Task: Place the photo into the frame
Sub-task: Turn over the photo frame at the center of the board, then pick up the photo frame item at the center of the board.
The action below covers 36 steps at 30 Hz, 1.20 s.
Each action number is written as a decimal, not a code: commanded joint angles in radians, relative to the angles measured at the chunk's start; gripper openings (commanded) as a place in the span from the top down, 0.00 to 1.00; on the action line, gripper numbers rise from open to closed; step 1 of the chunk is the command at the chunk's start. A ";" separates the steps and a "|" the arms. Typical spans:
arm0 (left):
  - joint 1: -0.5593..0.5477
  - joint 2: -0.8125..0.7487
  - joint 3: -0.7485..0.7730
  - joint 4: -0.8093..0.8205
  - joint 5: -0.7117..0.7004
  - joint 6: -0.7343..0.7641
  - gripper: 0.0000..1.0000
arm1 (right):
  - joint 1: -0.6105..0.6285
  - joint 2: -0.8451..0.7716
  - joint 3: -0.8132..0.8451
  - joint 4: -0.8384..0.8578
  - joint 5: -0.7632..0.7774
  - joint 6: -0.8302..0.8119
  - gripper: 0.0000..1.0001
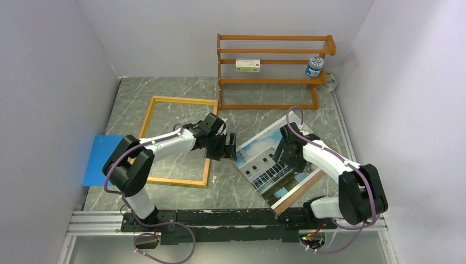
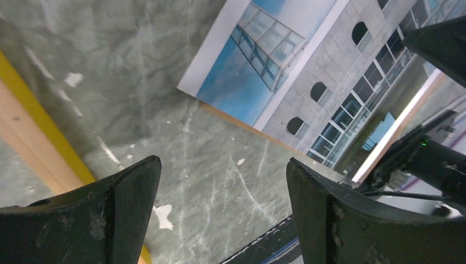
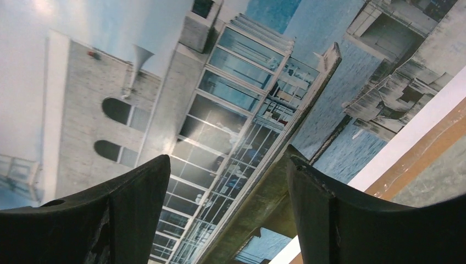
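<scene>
**A:** On the tabletop (image 1: pixel 242 190), where do the two things lie?

**B:** The frame (image 1: pixel 177 100) lies flat on the left, with bare marble showing through its opening. The photo (image 1: pixel 261 157) lies picture side up on the right, skewed, well apart from the frame. It rests on a brown backing board (image 1: pixel 297 192), which shows along its lower edge.

**A:** Why are the arms where they are?

**B:** The left arm (image 1: pixel 165 144) reaches across the frame's right rail and brings the left jaws to the photo's far-left corner. My guess is that it means to lift or pin that corner, because flat paper gives nothing else to grip. The right arm (image 1: pixel 329 159) hangs over the middle of the print, probably to steady or slide it.

**A:** And the jaws?

**B:** The left jaws are spread apart over bare marble and hold nothing. The right jaws are also spread apart, close above the printed building and clamped on nothing. Whether they touch the paper, I cannot tell.

**A:** Count it for me.

**B:** There is one photo, one frame, one backing board and one blue sheet (image 1: pixel 101 159) at the far left. There is one shelf rack (image 1: pixel 275 51) at the back, which carries one small box (image 1: pixel 247 65) and one jar (image 1: pixel 315 66). There are two arms.
</scene>
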State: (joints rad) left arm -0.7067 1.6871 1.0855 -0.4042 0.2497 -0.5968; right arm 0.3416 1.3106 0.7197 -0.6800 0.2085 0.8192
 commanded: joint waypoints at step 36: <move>-0.588 0.443 -0.591 1.531 -0.403 -1.207 0.37 | -0.090 -0.018 -0.177 0.063 -0.176 0.000 0.20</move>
State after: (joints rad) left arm -1.2304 1.9690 0.5163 1.1156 -0.0254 -1.6718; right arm 0.2596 1.2732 0.6220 -0.5941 0.1253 0.8280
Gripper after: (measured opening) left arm 0.651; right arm 0.802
